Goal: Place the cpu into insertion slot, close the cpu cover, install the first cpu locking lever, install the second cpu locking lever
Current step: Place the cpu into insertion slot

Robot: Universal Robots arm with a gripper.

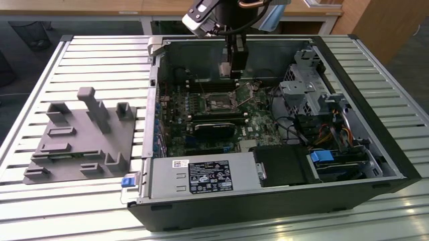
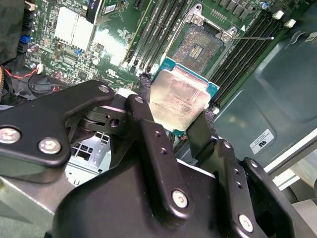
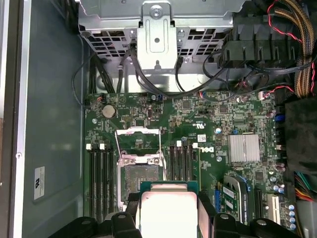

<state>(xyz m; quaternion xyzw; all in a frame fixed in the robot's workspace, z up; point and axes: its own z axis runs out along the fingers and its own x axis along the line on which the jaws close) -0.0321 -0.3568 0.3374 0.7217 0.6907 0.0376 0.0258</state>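
1. Inside the open computer case (image 1: 379,168), the gripper (image 1: 234,73) hangs over the green circuit board (image 3: 198,131).
2. Its black fingers (image 2: 148,124) are clamped on two opposite edges of the cpu (image 2: 181,96), silvery top showing in both wrist views.
3. The cpu is off the board, close to the insertion slot (image 3: 138,179) but not seated in it.
4. The slot lies bare, its dark centre exposed.
5. The cpu cover (image 3: 137,140) is swung open on the slot's right side in the exterior view.
6. Long black memory slots (image 3: 99,178) flank the slot.
7. On the exterior view's left, a grey moulded fixture (image 1: 80,143) rests on the slatted table (image 1: 67,213).
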